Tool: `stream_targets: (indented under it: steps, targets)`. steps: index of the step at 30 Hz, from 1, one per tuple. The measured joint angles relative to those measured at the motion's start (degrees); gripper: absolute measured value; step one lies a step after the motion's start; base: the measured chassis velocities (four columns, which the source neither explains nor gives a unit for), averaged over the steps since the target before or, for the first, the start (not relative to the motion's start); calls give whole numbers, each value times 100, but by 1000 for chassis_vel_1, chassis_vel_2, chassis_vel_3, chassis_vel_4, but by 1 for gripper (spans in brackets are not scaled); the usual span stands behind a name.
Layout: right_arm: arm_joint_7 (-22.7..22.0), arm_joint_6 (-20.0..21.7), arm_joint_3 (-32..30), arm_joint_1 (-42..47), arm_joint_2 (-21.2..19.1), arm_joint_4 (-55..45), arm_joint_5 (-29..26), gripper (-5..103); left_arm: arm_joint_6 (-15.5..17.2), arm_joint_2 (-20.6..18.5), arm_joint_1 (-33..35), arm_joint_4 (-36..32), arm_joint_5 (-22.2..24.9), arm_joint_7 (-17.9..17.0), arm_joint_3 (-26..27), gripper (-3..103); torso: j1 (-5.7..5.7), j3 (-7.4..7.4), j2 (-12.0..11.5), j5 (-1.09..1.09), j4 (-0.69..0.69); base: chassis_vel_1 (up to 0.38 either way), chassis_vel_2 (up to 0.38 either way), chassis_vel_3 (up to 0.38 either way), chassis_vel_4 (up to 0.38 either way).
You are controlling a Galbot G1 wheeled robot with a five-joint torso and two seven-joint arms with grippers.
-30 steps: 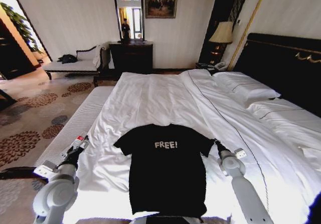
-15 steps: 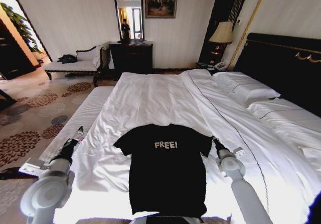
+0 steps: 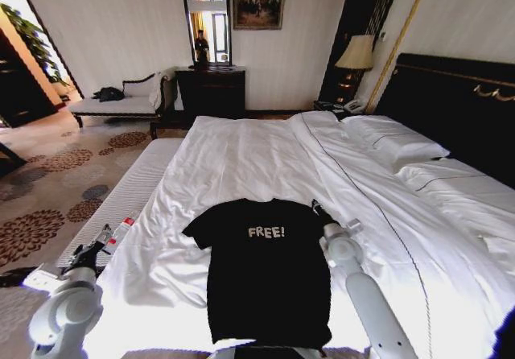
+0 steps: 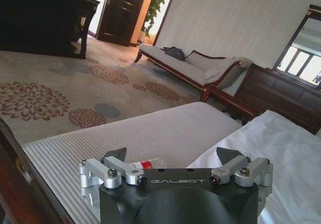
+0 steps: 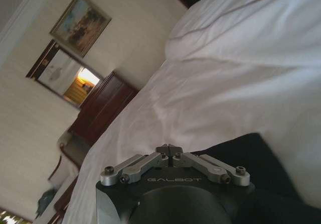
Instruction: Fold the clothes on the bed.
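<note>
On bed (image 3: 241,150) — right gripper (image 3: 316,208) closed at T-shirt (image 3: 269,270) sleeve; left gripper (image 3: 105,236) wide.

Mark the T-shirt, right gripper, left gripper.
T-shirt (image 3: 269,282): head view, mid torso.
Right gripper (image 3: 315,207): head view, shut fingertips at the sleeve.
Left gripper (image 4: 173,156): left wrist view, between open fingertips.
</note>
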State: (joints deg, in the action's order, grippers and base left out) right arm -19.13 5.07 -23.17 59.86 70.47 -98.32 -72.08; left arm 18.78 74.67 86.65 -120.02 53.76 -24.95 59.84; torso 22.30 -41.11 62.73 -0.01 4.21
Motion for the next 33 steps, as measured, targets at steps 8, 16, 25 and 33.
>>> stream_targets:
  steps: [8,16,25,33]
  targets:
    - [28,-8,540,-276,88,455,171,0,4,35,-21,63,-47,-8,-50,100,0,0,0,1,0,0,0,0,0]
    - [95,-10,754,-413,156,824,392,0,6,60,19,55,-123,-16,-72,100,0,0,0,1,0,0,0,0,0]
    - [609,-263,545,-120,55,358,685,14,9,133,-5,-12,-272,-65,-278,100,0,0,0,1,0,0,0,0,0]
    - [731,-561,72,420,-25,-361,248,46,31,177,-14,-106,-325,-88,-464,100,0,0,0,1,-1,0,0,0,0]
